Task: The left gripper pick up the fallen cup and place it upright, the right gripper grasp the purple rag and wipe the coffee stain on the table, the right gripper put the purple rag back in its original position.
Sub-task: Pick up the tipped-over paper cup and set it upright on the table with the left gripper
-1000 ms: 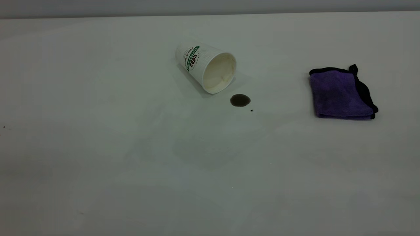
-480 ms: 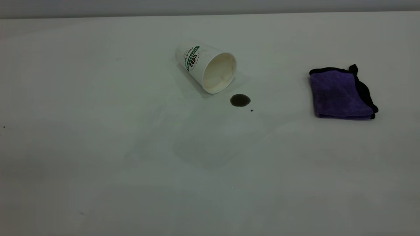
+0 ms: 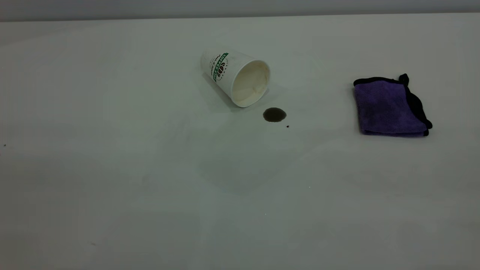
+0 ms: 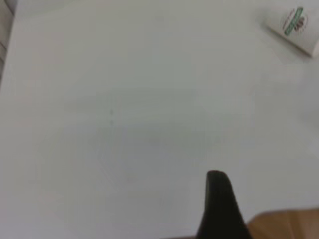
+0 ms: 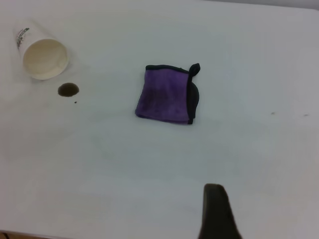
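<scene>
The fallen cup (image 3: 236, 77) lies on its side on the table (image 3: 112, 168), its cream mouth facing the front right. Just in front of the mouth is the round brown coffee stain (image 3: 274, 114). The folded purple rag (image 3: 388, 107) lies flat far to the right. Neither arm appears in the exterior view. In the left wrist view my left gripper (image 4: 218, 199) shows only as a black tip, far from the cup (image 4: 294, 25). The right gripper (image 5: 215, 211) hovers well short of the rag (image 5: 167, 94), with the stain (image 5: 68, 89) and cup (image 5: 42, 55) to the left of it.
A tiny black speck (image 3: 287, 126) sits right of the stain. The table's far edge meets a grey wall (image 3: 240, 7). A brown wooden surface (image 4: 286, 224) shows past the table's edge in the left wrist view.
</scene>
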